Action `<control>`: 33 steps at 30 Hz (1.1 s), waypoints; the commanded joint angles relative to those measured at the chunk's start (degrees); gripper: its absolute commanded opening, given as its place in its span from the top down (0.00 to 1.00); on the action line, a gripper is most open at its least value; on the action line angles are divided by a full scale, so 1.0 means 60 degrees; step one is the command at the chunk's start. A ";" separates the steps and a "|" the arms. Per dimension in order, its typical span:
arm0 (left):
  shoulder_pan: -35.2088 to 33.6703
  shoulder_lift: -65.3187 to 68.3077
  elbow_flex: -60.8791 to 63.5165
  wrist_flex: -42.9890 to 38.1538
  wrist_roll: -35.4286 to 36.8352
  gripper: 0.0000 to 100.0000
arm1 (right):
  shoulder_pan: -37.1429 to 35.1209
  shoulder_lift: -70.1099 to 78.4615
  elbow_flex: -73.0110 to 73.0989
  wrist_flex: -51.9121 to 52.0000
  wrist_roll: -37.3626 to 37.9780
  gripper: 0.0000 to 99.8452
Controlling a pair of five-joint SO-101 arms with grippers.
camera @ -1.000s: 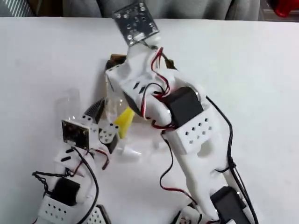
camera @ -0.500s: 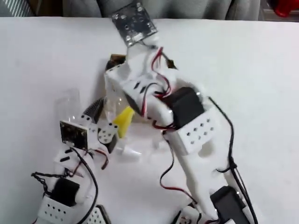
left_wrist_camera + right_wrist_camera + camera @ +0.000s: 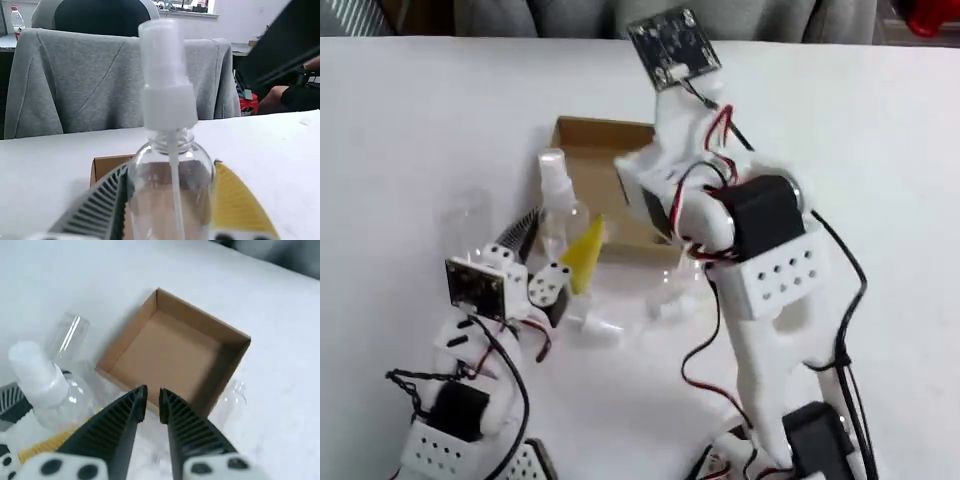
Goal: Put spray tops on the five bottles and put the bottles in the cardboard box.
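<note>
A clear bottle (image 3: 170, 200) with a white spray top (image 3: 165, 75) on its neck stands upright, and my left gripper (image 3: 170, 167) is shut on its body, grey finger (image 3: 100, 210) on one side and yellow finger (image 3: 235, 205) on the other. From above, the same bottle (image 3: 556, 205) stands at the left edge of the open cardboard box (image 3: 595, 185), which holds nothing. My right gripper (image 3: 152, 397) hangs above the box (image 3: 175, 347), near its front wall, shut with nothing between its fingers.
A capless clear bottle (image 3: 465, 215) lies left of the held one. Another clear bottle (image 3: 675, 290) lies in front of the box. A loose white spray top (image 3: 595, 325) lies by the left gripper. The right arm (image 3: 760, 250) stretches over the table's middle.
The right arm has swung back and to the right, off the held bottle, which uncovers the box and the spray top on the bottle's neck. The left arm has kept still.
</note>
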 commanded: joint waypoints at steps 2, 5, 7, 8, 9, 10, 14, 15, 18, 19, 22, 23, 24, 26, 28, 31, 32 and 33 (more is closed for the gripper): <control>-0.0095 -0.0139 -0.0352 -0.0352 0.0147 0.98 | 0.0168 -0.1516 0.1451 -0.0066 0.0044 0.98; -0.0095 -0.0095 -0.0703 -0.0103 0.0161 0.98 | 0.0125 -0.2703 0.3150 -0.0886 0.0044 0.98; -0.0095 0.0139 -0.1099 0.0381 0.0161 0.98 | -0.0125 -0.3568 0.4454 -0.1824 0.0044 0.98; -0.0095 0.0344 -0.1333 0.0571 0.0161 0.98 | -0.0242 -0.3993 0.5172 -0.2322 0.0044 0.98; -0.0095 0.0593 -0.1509 0.0659 0.0176 0.98 | -0.0344 -0.4388 0.5875 -0.2806 0.0044 0.98; -0.0095 0.0872 -0.1670 0.0703 0.0190 0.98 | -0.0491 -0.4784 0.6593 -0.3348 0.0044 0.98; -0.0593 0.2132 -0.2154 0.0337 0.0821 0.98 | -0.1033 -0.6220 0.8982 -0.5502 0.0073 0.98; -0.0755 0.2454 -0.2242 0.0103 0.0908 0.98 | -0.1077 -0.6527 0.9465 -0.6000 0.0088 0.98; -0.1092 0.3407 -0.2374 -0.0601 0.1040 0.98 | -0.1238 -0.7201 1.0652 -0.7260 0.0117 0.98; -0.1106 0.3729 -0.2374 -0.0894 0.1040 0.98 | -0.1282 -0.7363 1.0989 -0.7626 0.0117 0.98; -0.1150 0.4549 -0.2388 -0.1641 0.1026 0.98 | -0.1560 -0.7582 1.1824 -0.8564 0.0132 0.98; -0.1150 0.4784 -0.2432 -0.1832 0.1026 0.98 | -0.1707 -0.7597 1.2117 -0.8930 0.0132 0.98; -0.1209 0.5033 -0.2564 -0.1919 0.1026 0.98 | -0.1868 -0.7582 1.2454 -0.9311 0.0132 0.98; -0.1370 0.5516 -0.2872 -0.1919 0.1026 0.98 | -0.2278 -0.7597 1.3143 -1.0147 0.0132 0.98; -0.1531 0.5956 -0.3136 -0.1963 0.1026 0.98 | -0.2615 -0.7656 1.3744 -1.0894 0.0132 0.98; -0.1663 0.6484 -0.3370 -0.1993 0.1026 0.98 | -0.3026 -0.7597 1.4520 -1.1817 0.0132 0.98; -0.1692 0.6601 -0.3443 -0.1993 0.1026 0.98 | -0.3187 -0.7582 1.4799 -1.2110 0.0132 0.98; -0.1736 0.6689 -0.3502 -0.1978 0.1026 0.98 | -0.3348 -0.7582 1.5121 -1.2432 0.0132 0.98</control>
